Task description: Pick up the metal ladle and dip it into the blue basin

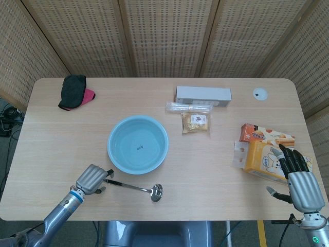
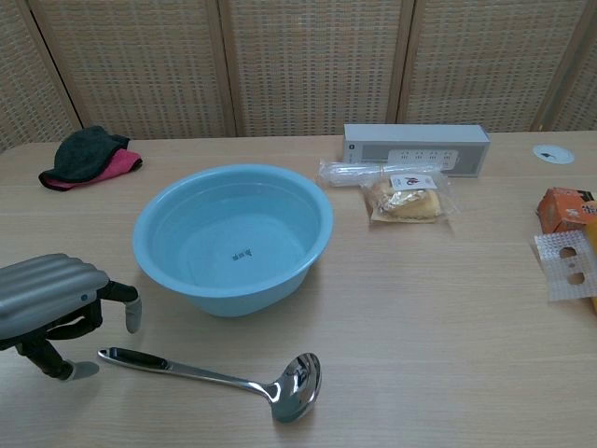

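The metal ladle (image 1: 136,188) (image 2: 219,375) lies on the table in front of the blue basin (image 1: 137,144) (image 2: 233,236), black handle end to the left, bowl to the right. My left hand (image 1: 92,179) (image 2: 51,301) is down at the table by the handle end, fingers apart and pointing down, holding nothing. The basin is empty. My right hand (image 1: 299,181) hovers open at the table's right front, next to a yellow snack bag; the chest view does not show it.
A black and pink cloth (image 1: 75,91) lies at the back left. A grey box (image 1: 203,94), a clear packet and a bagged snack (image 1: 196,122) sit behind the basin on the right. Orange and yellow snack packs (image 1: 264,149) lie near the right hand.
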Controlling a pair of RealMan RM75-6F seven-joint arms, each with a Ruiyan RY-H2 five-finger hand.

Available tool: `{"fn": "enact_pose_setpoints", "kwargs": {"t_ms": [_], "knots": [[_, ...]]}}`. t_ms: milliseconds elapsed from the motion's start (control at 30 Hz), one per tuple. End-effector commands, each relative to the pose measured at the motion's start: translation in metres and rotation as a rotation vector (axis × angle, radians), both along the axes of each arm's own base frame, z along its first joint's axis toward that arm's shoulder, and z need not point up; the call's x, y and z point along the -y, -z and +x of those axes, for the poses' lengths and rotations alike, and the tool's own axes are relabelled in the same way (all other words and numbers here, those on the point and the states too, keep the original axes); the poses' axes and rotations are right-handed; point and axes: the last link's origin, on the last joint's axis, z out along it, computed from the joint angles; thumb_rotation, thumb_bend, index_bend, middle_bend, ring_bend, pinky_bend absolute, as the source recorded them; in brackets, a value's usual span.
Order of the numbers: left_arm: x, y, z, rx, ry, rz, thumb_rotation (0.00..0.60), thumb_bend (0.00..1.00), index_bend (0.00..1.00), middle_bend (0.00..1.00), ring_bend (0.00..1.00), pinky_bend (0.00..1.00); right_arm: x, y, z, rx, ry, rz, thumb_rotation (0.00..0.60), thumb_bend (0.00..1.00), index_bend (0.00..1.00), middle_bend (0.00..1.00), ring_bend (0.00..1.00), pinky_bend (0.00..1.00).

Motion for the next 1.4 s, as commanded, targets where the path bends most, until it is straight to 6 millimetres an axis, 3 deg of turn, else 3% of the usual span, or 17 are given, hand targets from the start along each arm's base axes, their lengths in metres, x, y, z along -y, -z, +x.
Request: {"fn": "enact_pose_setpoints", "kwargs": {"t_ms": [33,500,1067,1400], "knots": [[-0.001,0.007,0.003,-0.002,0.006,-0.009,0.600,0.26,0.41,0.92,0.89,0.98,0.000,0.000,0.000,0.000,0.001,-0.001,0.600,0.00,0.00,0.00,0.00,0.00],[-0.002,0.037,0.024,-0.006,0.050,-0.042,0.600,0.30,0.41,0.92,0.89,0.98,0.002,-0.003,-0.002,0.007,0.011,-0.007,0.600,0.00,0.00,0.00,0.00,0.00],[0.000,0.045,0.022,-0.046,0.019,-0.054,0.600,0.31,0.41,0.92,0.89,0.98,0.002,-0.005,-0.003,0.013,0.011,-0.010,0.600,0.00,0.00,0.00,0.00,0.00],[0.001,0.047,0.020,-0.052,0.016,-0.054,0.600,0.35,0.52,0.92,0.89,0.98,0.002,-0.005,-0.003,0.017,0.012,-0.011,0.600,0.00,0.00,0.00,0.00,0.00]]}}
